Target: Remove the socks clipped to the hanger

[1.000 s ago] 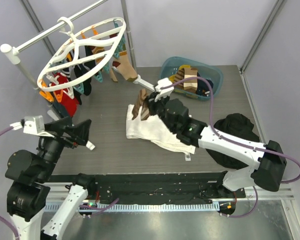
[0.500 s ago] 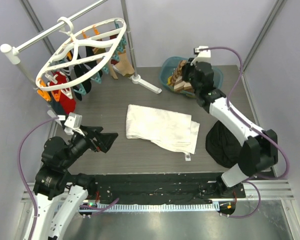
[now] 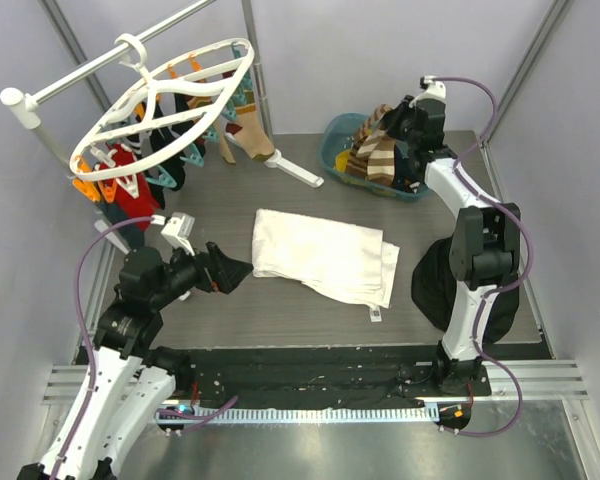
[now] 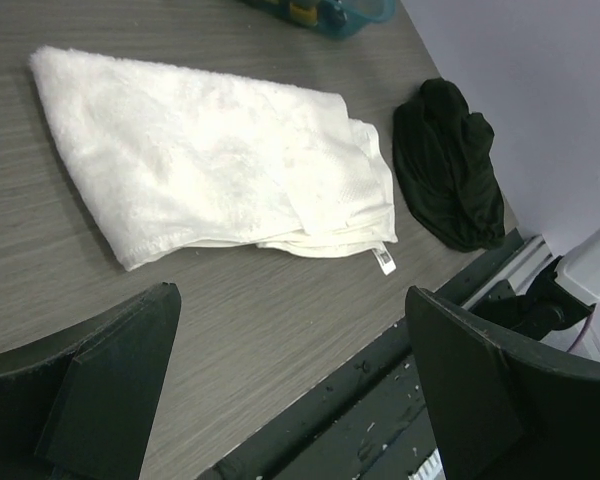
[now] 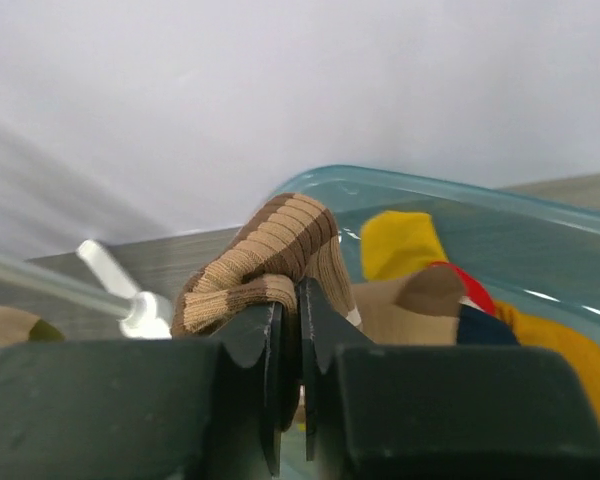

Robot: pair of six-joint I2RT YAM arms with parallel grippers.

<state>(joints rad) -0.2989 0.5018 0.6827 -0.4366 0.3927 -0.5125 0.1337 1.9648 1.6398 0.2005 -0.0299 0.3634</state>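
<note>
Over the teal basket (image 5: 520,215) at the far right of the table (image 3: 215,205), a brown-and-cream striped sock (image 3: 372,152) hangs from the right gripper (image 3: 388,117). Its long axis runs down and slightly leftward from the pinch, its lower end among the loose socks (image 5: 400,245) in the basket. The right arm is stretched far from its base, with the forearm rising along the right side and the wrist bent left above the basket. In the wrist view its fingers (image 5: 255,335) stand almost together, with a fold of the striped fabric caught at their tips.

At far left the hanger (image 3: 155,95) hangs by its hook from the white pole stand (image 3: 100,65). Its oval frame is tilted, with the long axis running from near left to far right. The clipped socks (image 3: 130,195), red, black and tan, dangle below it, toes down.

The left arm is folded low at the near left, its gripper pointing right. The left gripper (image 3: 225,272) is spread wide and holds nothing, hovering just beside the white cloth (image 4: 210,160). The black garment (image 4: 450,165) lies to the right of that cloth
</note>
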